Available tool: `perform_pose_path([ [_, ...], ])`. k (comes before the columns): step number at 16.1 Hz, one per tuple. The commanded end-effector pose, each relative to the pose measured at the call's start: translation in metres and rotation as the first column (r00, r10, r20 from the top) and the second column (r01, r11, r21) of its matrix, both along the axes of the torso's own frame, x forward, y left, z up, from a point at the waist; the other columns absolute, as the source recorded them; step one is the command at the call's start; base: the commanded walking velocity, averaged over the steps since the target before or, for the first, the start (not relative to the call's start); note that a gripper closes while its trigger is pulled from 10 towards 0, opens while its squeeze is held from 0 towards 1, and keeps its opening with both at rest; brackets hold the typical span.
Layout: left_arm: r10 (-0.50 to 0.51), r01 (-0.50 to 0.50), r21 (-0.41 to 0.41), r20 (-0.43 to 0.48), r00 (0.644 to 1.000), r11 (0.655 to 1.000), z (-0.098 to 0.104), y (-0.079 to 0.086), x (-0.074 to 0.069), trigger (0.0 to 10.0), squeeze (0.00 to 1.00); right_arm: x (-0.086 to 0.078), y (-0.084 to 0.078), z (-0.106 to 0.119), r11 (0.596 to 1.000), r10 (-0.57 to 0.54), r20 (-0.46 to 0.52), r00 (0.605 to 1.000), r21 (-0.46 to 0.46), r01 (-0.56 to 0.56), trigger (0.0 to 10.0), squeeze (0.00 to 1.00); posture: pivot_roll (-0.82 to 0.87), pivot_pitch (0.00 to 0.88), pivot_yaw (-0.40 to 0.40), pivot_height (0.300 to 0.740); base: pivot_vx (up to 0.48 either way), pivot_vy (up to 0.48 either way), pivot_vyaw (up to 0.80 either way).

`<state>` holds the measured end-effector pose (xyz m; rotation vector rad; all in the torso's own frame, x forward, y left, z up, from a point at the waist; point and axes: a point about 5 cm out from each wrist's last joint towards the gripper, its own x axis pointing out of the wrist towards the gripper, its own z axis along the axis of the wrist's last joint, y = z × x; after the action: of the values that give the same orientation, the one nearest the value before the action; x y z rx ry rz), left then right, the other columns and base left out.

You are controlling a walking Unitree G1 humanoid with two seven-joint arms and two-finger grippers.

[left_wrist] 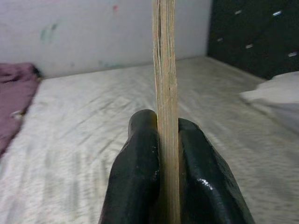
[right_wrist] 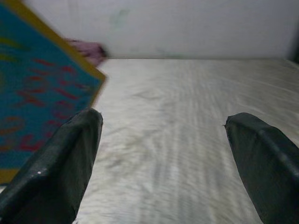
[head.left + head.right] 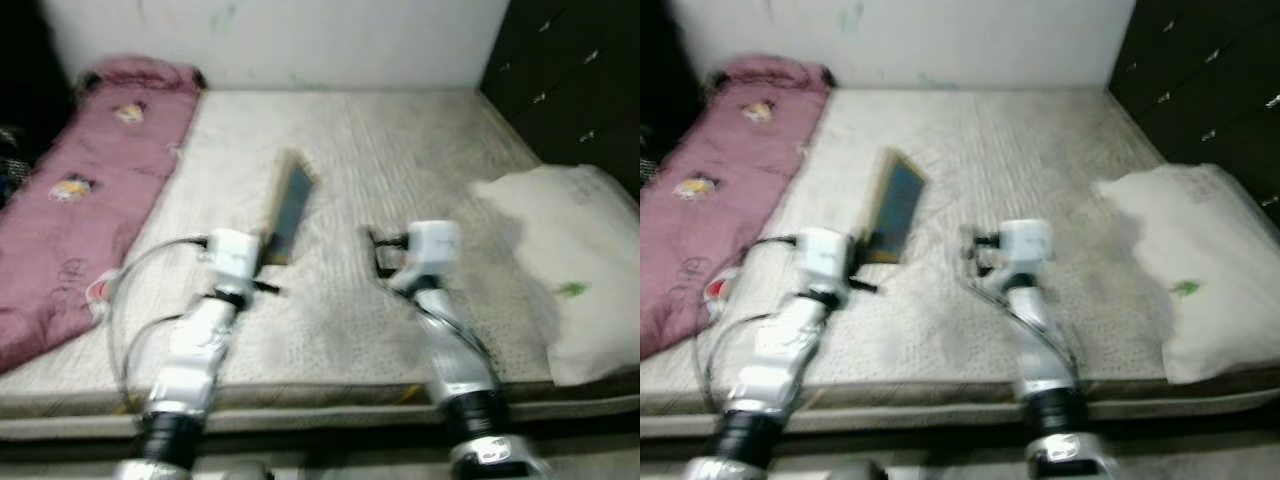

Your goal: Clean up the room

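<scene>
Nearest, the left hand (image 1: 167, 163) is clamped on the edge of a thin book (image 3: 288, 208), held on edge well above the bed (image 3: 400, 160). The right hand (image 2: 163, 154) gapes empty beside the book. Judging by the thin-edge grip, the book should be kept upright and moved slowly, clear of the pink blanket (image 3: 80, 190) beyond.
</scene>
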<state>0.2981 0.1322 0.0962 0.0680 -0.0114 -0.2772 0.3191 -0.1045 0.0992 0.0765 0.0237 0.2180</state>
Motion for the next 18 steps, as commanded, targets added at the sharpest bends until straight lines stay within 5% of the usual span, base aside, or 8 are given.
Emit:
perform_pose_path([
  [1, 0.014, -0.014, -0.014, 0.035, 0.999, 1.000, 0.008, 0.002, 0.002, 10.0, 0.00, 0.001, -0.007, 0.002, 1.000, -0.019, 0.010, 1.000, -0.014, 0.019, 10.0, 0.00, 0.08, 0.000, 0.011, 0.740, 0.277, 0.000, 0.00],
  [18, 0.013, -0.014, 0.028, 0.023, 1.000, 1.000, 0.001, -0.001, -0.012, 10.0, 0.00, -0.001, -0.005, -0.004, 1.000, -0.021, -0.003, 1.000, -0.011, 0.021, 10.0, 0.00, 0.10, 0.000, 0.005, 0.740, 0.049, 0.000, 0.13],
])
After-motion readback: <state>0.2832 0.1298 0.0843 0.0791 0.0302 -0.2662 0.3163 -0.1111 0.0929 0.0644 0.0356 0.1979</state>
